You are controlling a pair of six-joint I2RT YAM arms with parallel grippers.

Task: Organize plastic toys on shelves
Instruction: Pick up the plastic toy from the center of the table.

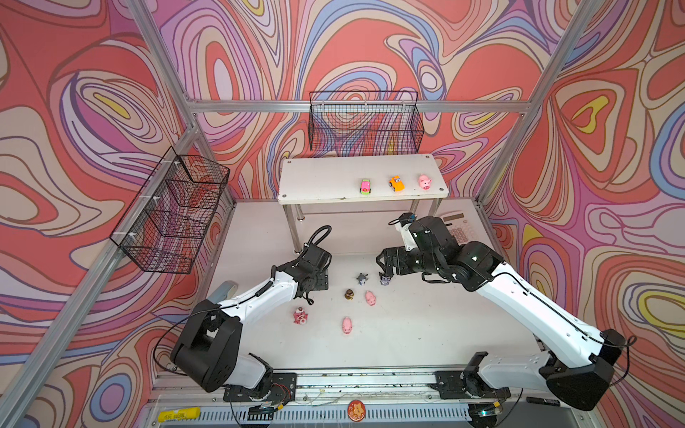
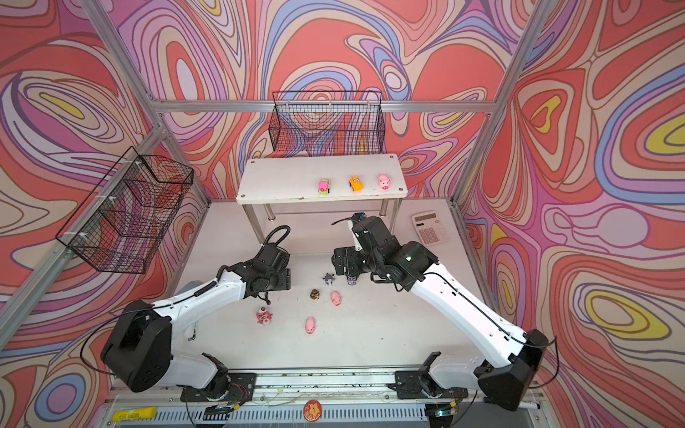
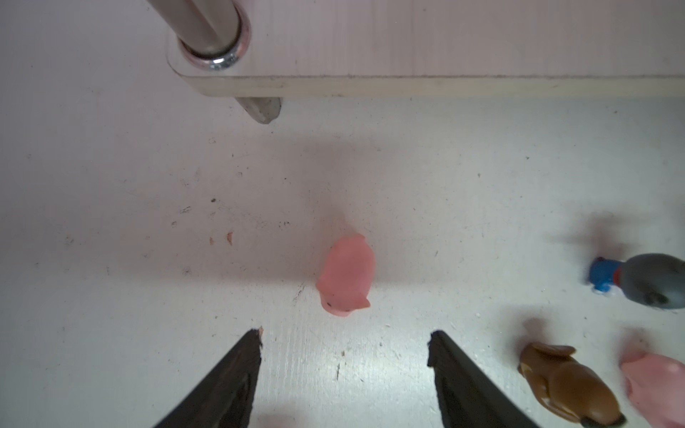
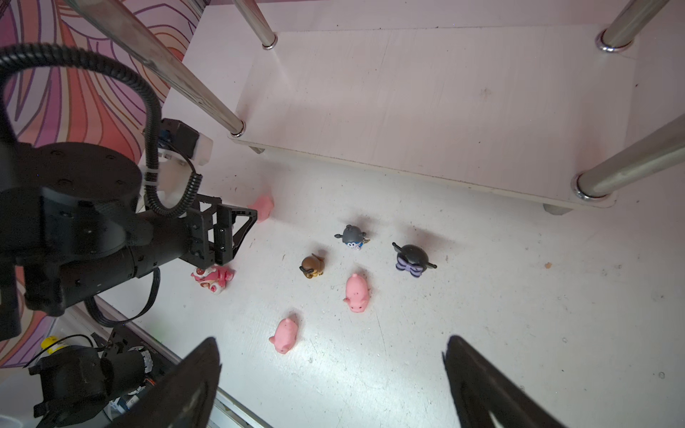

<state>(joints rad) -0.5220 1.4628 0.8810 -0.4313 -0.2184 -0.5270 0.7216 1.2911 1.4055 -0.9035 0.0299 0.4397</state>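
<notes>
Peeking past left hand [image 3: 345, 331], pink pig [image 4: 264, 206]

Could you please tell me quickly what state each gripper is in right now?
Left gripper: open and empty, with a pink pig just ahead of its jaws.
Right gripper: open wide, holding nothing.

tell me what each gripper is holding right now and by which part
Nothing is held. The left gripper is open, a pink pig lying on the table ahead of it, untouched. The right gripper is open and empty.
</notes>
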